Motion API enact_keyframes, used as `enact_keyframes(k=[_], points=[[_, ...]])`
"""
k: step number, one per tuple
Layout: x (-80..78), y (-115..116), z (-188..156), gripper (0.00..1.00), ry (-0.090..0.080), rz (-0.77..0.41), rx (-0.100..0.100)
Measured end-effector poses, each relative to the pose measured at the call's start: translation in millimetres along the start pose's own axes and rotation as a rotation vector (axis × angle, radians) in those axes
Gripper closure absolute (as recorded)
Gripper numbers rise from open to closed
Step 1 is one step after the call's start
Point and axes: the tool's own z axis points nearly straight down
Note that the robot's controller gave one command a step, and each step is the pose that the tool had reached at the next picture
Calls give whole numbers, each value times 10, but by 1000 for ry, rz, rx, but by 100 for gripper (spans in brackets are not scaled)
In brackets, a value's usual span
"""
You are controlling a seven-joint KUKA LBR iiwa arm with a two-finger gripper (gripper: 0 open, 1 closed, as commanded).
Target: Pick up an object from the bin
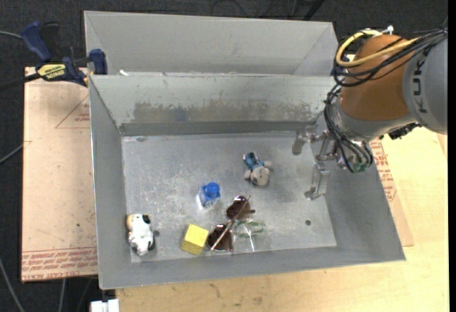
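- Gripper (pixel 313 186) is seen in the camera view at the right side of the grey bin (pixel 214 100), hung low over bare floor near the right wall.
- Grip state can't be told from this angle tbh, released or clenched.
- Closest thing: small blue-and-beige figure (pixel 256 169), laid mid-floor, to the left of the gripper in view and apart from it.
- Further left and a bit nearer the front, a little blue thing (pixel 209 194) is found.
- Along the front wall a loose row is laid out: dark red sunglasses (pixel 231 224), a yellow block (pixel 194 238) just beside them, and a white-and-black toy animal (pixel 141 234) near the left corner.
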Motion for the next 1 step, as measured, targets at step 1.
enact_keyframes(k=[1], points=[[-18, 4, -48, 0, -8, -2, 1]])
